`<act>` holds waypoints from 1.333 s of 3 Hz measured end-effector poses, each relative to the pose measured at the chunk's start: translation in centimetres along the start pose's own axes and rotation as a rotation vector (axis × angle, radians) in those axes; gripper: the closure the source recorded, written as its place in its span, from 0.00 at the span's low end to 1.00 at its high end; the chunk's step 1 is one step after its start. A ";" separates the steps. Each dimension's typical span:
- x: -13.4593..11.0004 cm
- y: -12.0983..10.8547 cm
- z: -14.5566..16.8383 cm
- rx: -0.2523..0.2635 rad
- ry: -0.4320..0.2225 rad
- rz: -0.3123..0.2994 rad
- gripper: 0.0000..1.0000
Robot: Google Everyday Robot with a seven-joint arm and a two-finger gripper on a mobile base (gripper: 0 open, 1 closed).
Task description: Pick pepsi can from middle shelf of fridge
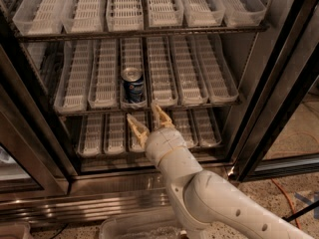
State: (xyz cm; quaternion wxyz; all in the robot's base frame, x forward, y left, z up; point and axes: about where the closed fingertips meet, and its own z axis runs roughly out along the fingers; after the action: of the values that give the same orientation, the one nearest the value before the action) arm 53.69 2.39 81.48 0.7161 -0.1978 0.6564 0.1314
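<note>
Below pepsi can (133, 85): hand (148, 122) (w/ gap)

At 6 o'clock, below the spread-fingered gripper (143, 112) at mid-frame, a clear plastic bin (130, 226); at 4 o'clock a speckled floor (297, 151) crossed by an orange cable (280, 194), with a black cable (300, 213) and strips of blue tape (306, 198) nearer the edge.

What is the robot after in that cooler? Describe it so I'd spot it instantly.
In the fridge, find the middle shelf of three. At the front of its third lane from the left stands the pepsi can, just above the open gripper. It alone is dark blue with a silver top.
</note>
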 end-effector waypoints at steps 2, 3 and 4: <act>-0.6 -0.5 2.7 -0.043 -0.034 -0.006 0.28; -0.4 -0.3 4.0 -0.069 -0.041 0.004 0.36; -0.3 -0.1 5.2 -0.085 -0.052 0.016 0.38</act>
State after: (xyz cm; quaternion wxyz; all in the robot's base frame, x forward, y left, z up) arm 58.30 4.70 82.06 0.7228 -0.2193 0.6329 0.1699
